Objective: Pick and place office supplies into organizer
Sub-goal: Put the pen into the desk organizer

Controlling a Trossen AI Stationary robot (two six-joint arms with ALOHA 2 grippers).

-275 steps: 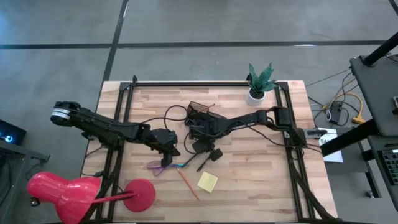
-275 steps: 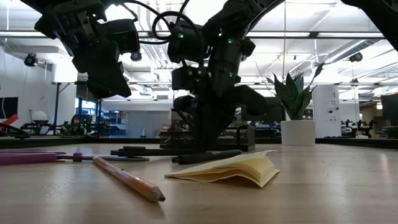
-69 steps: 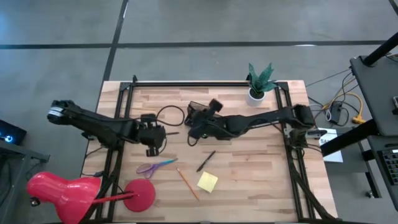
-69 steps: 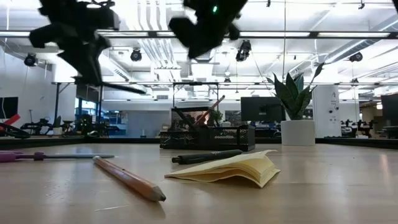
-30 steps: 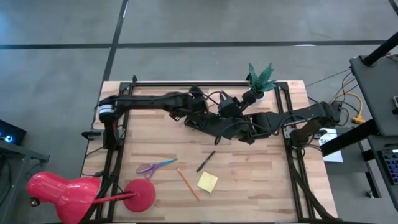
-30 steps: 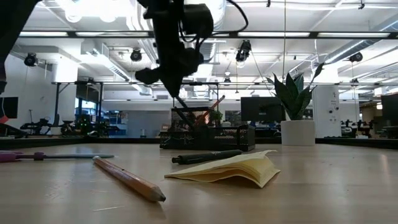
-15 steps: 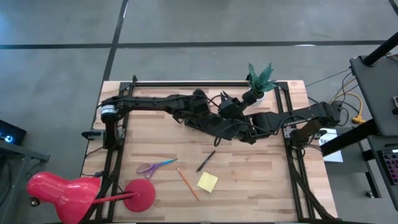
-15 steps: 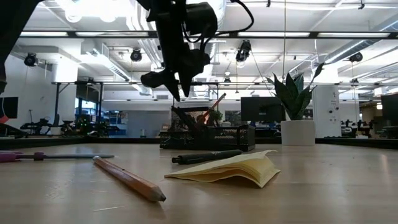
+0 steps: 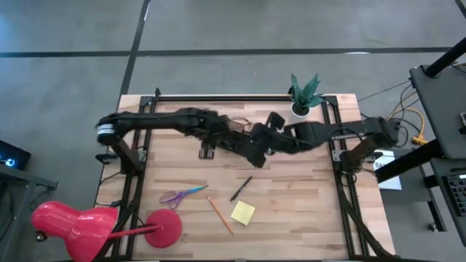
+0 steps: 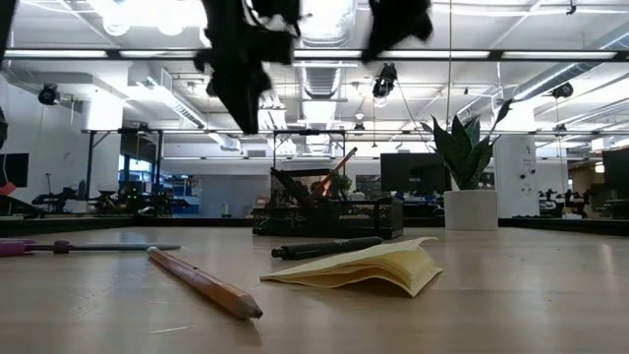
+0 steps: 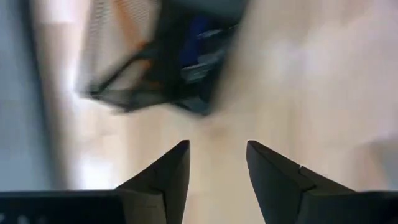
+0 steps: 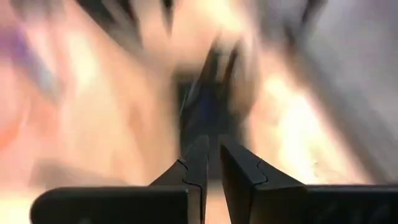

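Four loose supplies lie on the near half of the table [image 9: 306, 196]: the purple-handled scissors [image 9: 182, 195], an orange pencil [image 9: 218, 213], a black pen [image 9: 241, 188] and the yellow sticky-note pad [image 9: 243, 212]. The organizer [image 10: 324, 208] stands toward the far middle, with an orange pencil [image 10: 337, 166] and dark items leaning in its cup.

We see what changed over the last second: our left gripper [image 11: 217, 163], which hung directly above the organizer with narrow fingers, has spread them and pulled back toward the left. In the left wrist view the fingers stand apart with bare wood between them and nothing held, and the organizer sits just beyond them. We judge that whatever it carried has been dropped into the cup, so one more supply is stowed.

Our right gripper [image 12: 209, 165] hangs in the air near the middle, right of the organizer, fingers pressed nearly together with nothing visible between them.

We reckon the next job is going back for the near items.
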